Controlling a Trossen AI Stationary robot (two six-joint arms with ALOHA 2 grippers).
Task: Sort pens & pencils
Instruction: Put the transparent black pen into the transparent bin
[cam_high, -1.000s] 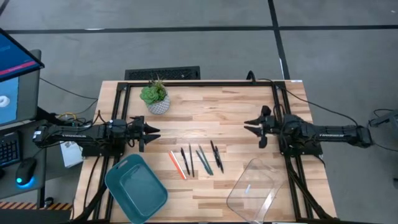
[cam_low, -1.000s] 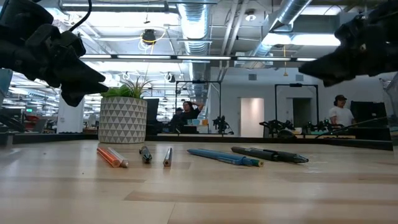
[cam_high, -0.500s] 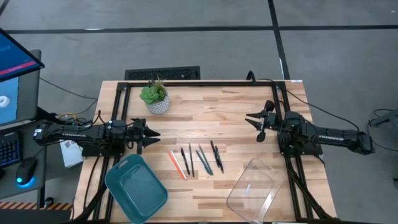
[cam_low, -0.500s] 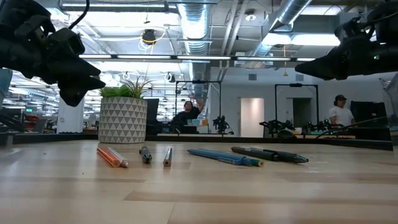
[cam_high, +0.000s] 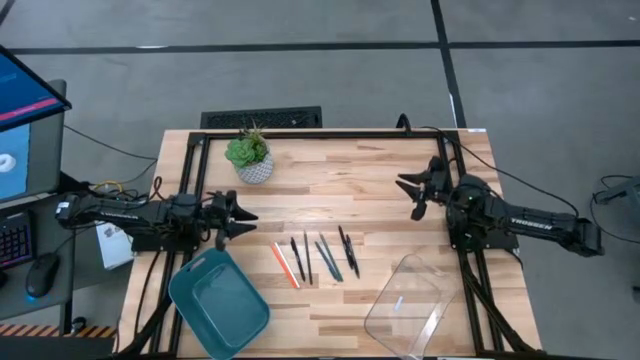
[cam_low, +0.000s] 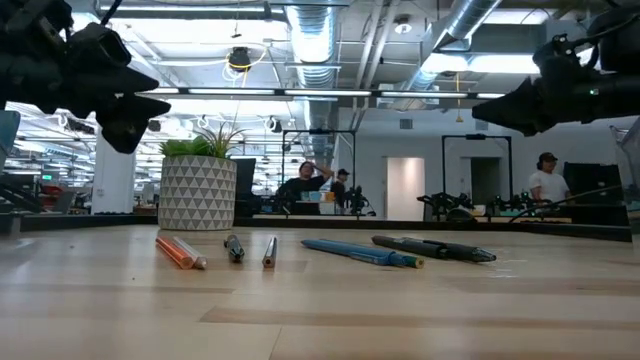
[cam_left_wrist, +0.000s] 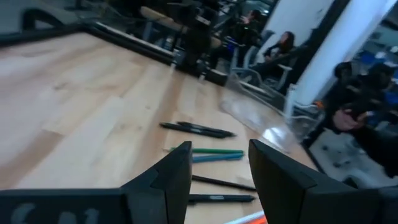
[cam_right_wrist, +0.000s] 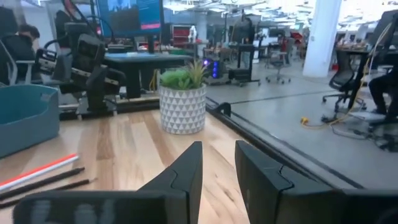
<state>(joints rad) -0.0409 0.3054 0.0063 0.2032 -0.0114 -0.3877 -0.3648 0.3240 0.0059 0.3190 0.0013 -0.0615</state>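
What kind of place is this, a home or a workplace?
Most likely a robotics lab in an open-plan workplace: exposed ceiling ducts overhead, more desks and office chairs behind, and a wooden table with the left gripper and the right gripper above it.

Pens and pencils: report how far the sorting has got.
Nothing sorted: the pens and pencils all lie in a row on the table. The teal bin and clear bin hold none. Left gripper and right gripper hover open, holding nothing.
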